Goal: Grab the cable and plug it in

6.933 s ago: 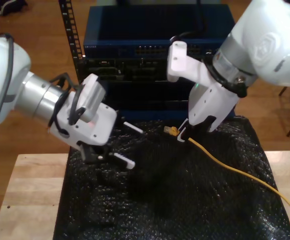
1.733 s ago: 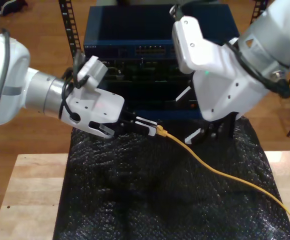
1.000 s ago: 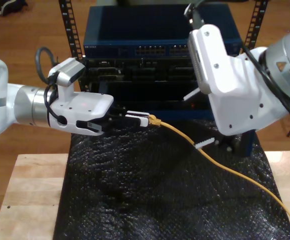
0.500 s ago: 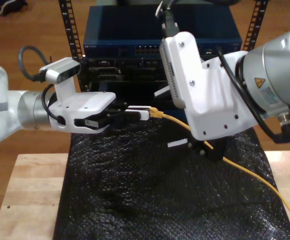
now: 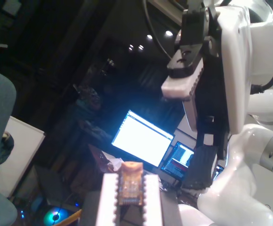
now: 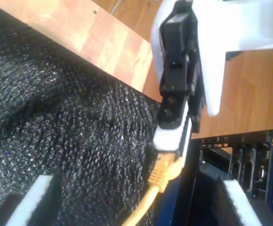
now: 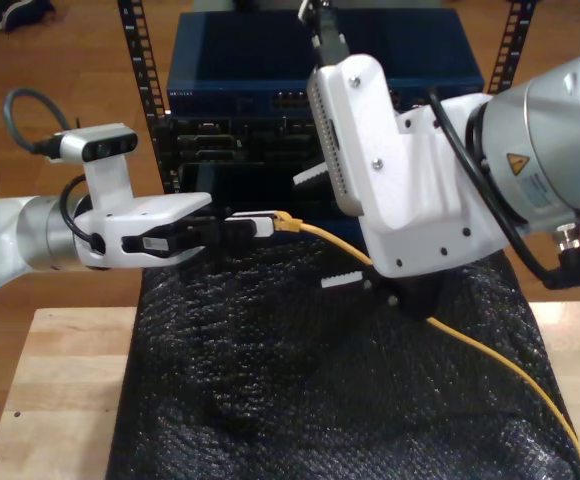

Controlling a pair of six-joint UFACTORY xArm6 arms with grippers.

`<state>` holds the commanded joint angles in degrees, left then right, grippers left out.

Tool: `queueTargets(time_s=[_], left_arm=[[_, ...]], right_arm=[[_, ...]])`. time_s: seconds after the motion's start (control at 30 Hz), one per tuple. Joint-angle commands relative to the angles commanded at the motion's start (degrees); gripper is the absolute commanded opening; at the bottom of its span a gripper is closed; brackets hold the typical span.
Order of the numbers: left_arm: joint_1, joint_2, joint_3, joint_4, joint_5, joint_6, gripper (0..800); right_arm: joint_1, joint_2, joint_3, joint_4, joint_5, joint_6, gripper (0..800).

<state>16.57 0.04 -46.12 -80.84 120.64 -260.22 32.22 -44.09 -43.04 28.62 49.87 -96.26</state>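
1. Cable (image 7: 420,315) first: its yellow-orange cord runs from the lower right of the exterior view, across the black padded sheet (image 7: 270,400), up to the plug (image 7: 284,221) near the middle of that frame.
2. My first gripper (image 7: 255,224), reaching in from the exterior view's left, is closed on the plug end. The first wrist view shows the plug (image 5: 130,186) pinched between the two white ribbed pads (image 5: 109,197), tip pointing back toward the palm.
3. My second gripper (image 7: 330,230), on the large white arm at the exterior view's right, has its jaws spread wide and holds nothing. The second wrist view looks between its own pads at my first gripper (image 6: 172,146) and the plug (image 6: 164,170).
4. Done, as I judge it: the cable is grabbed and lifted clear of the padded sheet on the wooden counter (image 7: 60,390).
5. Left to do: the plug is not yet in any port. The blue rack unit (image 7: 240,85) with its row of ports sits behind, in the upper middle of the exterior view, and the plug hangs in front of and below it, apart from it.
6. Which port is meant I cannot tell; the ports are too small and dark to read.
7. The next move probably calls for closing my second gripper on the plug's cord end, held out by my first.
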Motion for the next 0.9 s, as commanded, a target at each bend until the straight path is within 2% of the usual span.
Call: queueTargets(time_s=[0.6, 0.73, 0.9], left_arm=[[-0.09, 0.18, 0.97, -2.29, 6.68, -0.44, 2], [-0.09, 1.05, 0.7, -3.08, 8.44, -0.62, 2], [-0.09, 1.14, 0.7, -3.08, 9.14, -1.67, 2]], right_arm=[[2.64, 0.26, 0.18, 0.0, -6.95, -1.14, 718], [3.43, 0.26, 0.26, 0.0, -7.03, -1.23, 717], [3.52, 0.26, 0.35, 0.0, -7.03, -1.23, 645]])
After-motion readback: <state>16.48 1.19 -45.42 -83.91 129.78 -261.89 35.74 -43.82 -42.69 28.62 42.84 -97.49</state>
